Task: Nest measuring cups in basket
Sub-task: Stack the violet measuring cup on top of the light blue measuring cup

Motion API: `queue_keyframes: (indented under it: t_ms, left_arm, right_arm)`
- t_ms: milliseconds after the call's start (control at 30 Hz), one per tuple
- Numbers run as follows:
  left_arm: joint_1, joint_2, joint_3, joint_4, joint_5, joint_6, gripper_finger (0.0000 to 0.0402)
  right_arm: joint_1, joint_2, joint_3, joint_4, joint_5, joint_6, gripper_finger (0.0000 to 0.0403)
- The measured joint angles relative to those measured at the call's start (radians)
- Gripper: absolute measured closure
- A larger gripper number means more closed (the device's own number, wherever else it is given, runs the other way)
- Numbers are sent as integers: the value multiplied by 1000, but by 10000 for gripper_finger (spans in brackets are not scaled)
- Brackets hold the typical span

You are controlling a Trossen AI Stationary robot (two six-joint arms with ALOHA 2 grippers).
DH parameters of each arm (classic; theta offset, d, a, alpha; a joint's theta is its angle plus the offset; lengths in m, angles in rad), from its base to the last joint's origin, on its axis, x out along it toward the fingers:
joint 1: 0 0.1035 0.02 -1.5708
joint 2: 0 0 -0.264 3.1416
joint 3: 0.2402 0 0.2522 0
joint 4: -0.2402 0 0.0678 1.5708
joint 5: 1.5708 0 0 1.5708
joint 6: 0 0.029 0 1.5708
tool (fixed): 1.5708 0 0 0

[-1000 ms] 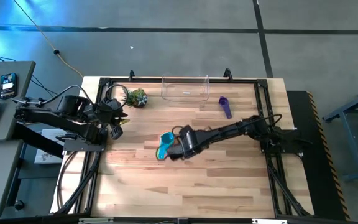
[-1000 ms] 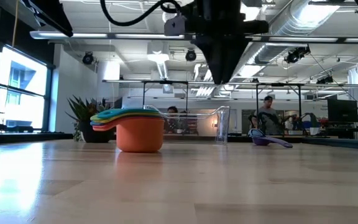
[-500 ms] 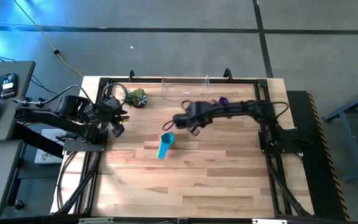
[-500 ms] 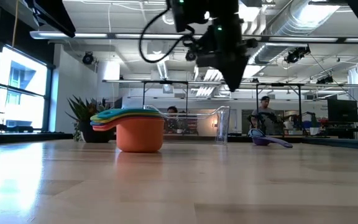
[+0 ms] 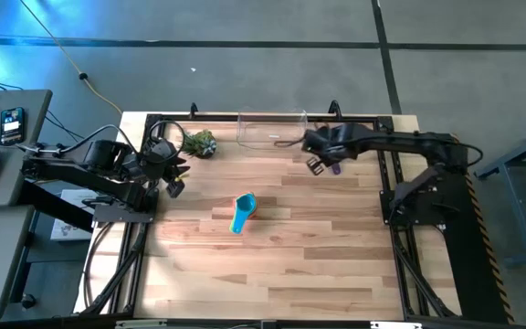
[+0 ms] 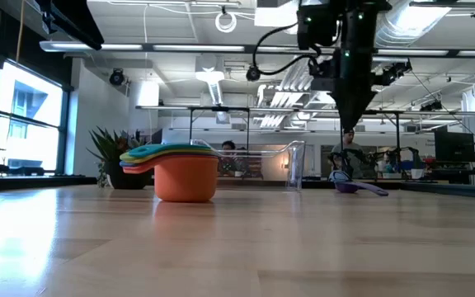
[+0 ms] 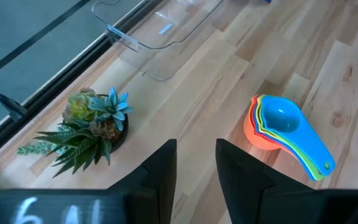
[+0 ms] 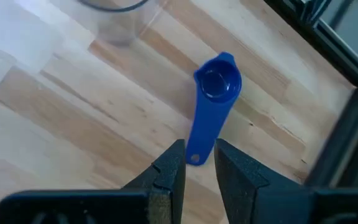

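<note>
Wooden tabletop (image 5: 336,265): my right end effector (image 8: 196,163), slightly open and empty, hovers over the light, stiff, slick purple cup (image 8: 211,102); I'd pinch its handle.

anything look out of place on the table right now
One purple measuring cup lies alone near the basket, apart from the nested stack at mid-table. The basket holds no cups. The right gripper hovers above the stray cup; the left gripper waits near the plant. Nothing spilled or damaged.
</note>
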Motion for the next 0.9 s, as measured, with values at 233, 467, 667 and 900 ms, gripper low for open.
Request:
queue_keyframes:
  t_ms: [233, 467, 667, 900]
  left_arm:
    - [0, 0, 0, -1, -18, -60, 298]
    - [0, 0, 0, -1, -32, -107, 298]
    - [0, 0, 0, -1, -43, -138, 298]
    - [0, 0, 0, -1, -45, -161, 298]
  right_arm:
    - [-145, -56, -106, 183, -116, -192, 301]
    - [-240, -37, -148, 331, -178, -329, 268]
    - [-279, -36, -227, 419, -223, -357, 267]
    - [-302, -36, -304, 564, -255, -407, 268]
